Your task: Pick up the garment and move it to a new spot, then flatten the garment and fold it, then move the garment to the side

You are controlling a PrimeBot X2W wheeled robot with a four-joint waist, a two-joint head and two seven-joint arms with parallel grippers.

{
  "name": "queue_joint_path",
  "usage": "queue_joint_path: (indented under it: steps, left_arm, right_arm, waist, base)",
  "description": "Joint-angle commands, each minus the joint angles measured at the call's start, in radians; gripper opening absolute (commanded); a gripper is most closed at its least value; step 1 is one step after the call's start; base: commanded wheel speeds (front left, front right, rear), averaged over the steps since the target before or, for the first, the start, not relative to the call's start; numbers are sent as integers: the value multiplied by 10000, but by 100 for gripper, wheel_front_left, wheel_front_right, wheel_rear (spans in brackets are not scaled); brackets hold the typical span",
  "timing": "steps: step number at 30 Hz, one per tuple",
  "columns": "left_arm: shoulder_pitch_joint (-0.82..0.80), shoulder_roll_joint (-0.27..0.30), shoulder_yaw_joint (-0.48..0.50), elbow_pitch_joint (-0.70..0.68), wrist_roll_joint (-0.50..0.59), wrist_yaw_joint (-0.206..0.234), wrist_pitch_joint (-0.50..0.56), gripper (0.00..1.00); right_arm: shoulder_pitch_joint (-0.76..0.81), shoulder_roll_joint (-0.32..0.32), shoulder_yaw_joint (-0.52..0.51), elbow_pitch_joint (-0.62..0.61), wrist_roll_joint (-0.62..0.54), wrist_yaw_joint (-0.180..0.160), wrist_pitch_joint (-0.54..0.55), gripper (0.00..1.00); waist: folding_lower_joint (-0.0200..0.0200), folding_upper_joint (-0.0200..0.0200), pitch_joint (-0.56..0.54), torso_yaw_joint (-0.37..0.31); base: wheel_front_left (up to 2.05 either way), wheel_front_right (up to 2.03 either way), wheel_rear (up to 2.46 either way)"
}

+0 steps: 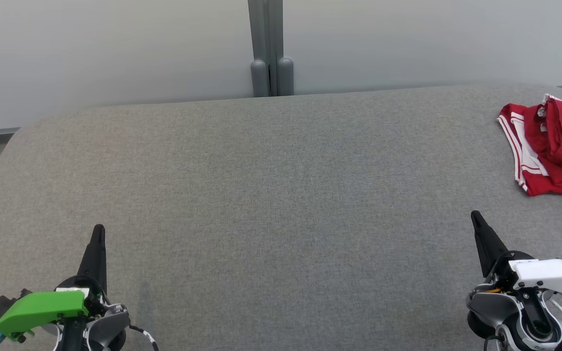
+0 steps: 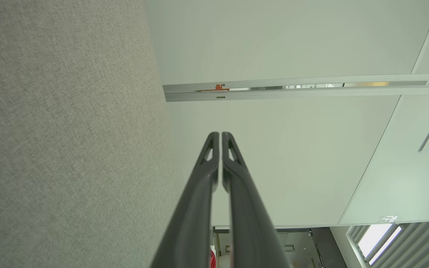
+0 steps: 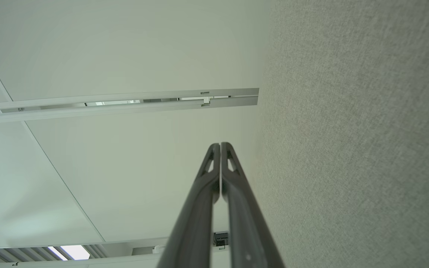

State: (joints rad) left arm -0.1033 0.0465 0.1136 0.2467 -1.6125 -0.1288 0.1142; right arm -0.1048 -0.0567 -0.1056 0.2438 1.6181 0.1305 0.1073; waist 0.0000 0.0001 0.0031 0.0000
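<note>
Red garment [image 1: 556, 146] lies bunched at the table's [image 1: 271, 195] far right edge. Left gripper [image 1: 98, 230] and right gripper [image 1: 476, 217] sit low, jaws pressed together, empty. Danger: pinching one loose layer near that edge could drag the heap off.

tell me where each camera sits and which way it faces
Head view: on the robot's head, facing forward and down over the grey surface; garment at right; left gripper and right gripper low in the corners, both shut.
Left wrist view: on the left wrist, along its closed fingers, grey surface to that view's left, pale wall ahead.
Right wrist view: on the right wrist, along its closed fingers, grey surface to that view's right, wall ahead.
Shared: both wrist views show grey surface, wall and a metal rail.
</note>
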Motion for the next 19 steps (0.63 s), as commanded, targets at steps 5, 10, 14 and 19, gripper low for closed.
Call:
queue_joint_path:
  steps: [5,10,14,19]
  left_arm:
    - [-110,69,27,-25,-7,-42,38,0]
    - [-110,69,27,-26,-7,-42,38,0]
    - [-110,69,26,-26,-7,-42,37,0]
    - [-110,69,26,-26,-7,-42,37,0]
  right_arm:
    - [-66,10,-26,22,21,4,42,0]
    - [-67,12,-34,22,12,4,43,0]
    - [-67,13,-38,21,5,4,50,0]
    - [-68,15,-43,22,-3,4,58,0]
  waist:
    - [0,-1,0,0]
    - [0,-1,0,0]
    - [0,-1,0,0]
    - [0,-1,0,0]
  base:
    - [0,0,0]
    - [0,0,0]
    - [0,0,0]
    - [0,0,0]
